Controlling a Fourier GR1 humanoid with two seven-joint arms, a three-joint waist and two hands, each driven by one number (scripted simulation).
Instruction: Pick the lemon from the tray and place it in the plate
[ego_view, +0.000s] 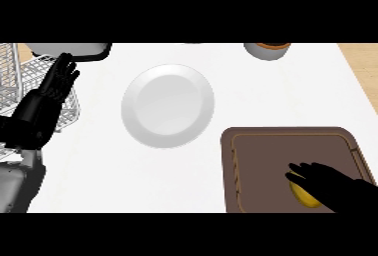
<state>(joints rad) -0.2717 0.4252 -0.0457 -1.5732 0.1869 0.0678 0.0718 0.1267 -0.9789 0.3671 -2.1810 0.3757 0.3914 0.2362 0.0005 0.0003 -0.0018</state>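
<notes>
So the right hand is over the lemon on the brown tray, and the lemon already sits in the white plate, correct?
Not quite. The head view shows the plate bare; the lemon lies on the tray under the right hand.

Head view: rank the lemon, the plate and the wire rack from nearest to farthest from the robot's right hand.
1. lemon, on the brown tray, directly under the right hand.
2. plate, up and to the left, mid-counter.
3. wire rack, at the far left edge, beside the resting left hand.
</notes>
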